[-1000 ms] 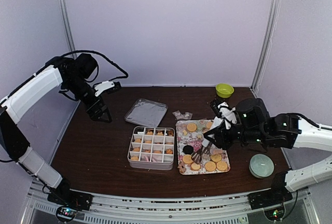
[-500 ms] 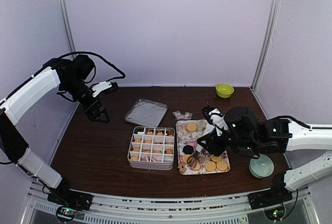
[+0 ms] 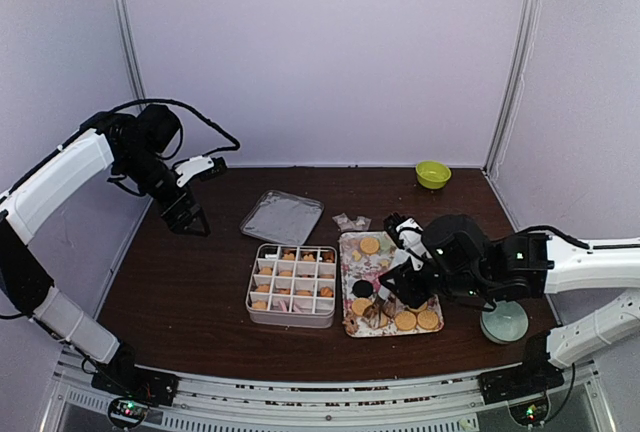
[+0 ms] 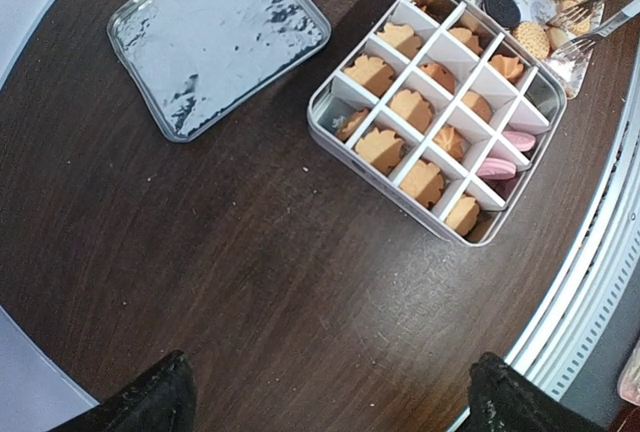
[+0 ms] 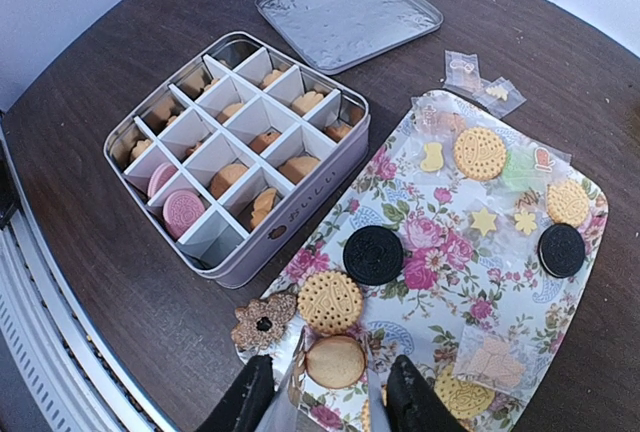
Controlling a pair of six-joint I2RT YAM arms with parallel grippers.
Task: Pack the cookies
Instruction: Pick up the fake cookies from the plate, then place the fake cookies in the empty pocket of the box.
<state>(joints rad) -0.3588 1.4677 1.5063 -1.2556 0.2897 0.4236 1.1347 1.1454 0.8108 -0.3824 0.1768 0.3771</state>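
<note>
The cookies lie on a floral tray [image 5: 440, 244]: a smooth golden one [image 5: 335, 360], a dotted golden one [image 5: 330, 301], a black one [image 5: 373, 254], and others further back. More cookies, orange and pink, fill a white divided box [image 5: 300, 220]. My right gripper [image 5: 330, 402] is shut on metal tongs [image 5: 291, 384], whose two blades stand close on either side of the smooth golden cookie at the tray's near end. From above, the right gripper [image 3: 402, 285] hangs over the tray [image 3: 362, 267]. My left gripper [image 3: 186, 214] is open and empty above the far left table, away from the box [image 4: 400, 174].
The box's silver lid [image 3: 282, 216] lies behind the box. Small wrappers [image 3: 351, 222] lie behind the tray. A green bowl [image 3: 433, 173] stands at the back right and a pale bowl [image 3: 503, 320] at the near right beside my right arm. A brown flower-shaped cookie [image 5: 262, 320] sits at the tray's edge.
My right arm has moved left and down along the tray, bringing the tongs from its middle to the smooth golden cookie at the near end. The left arm barely shifted.
</note>
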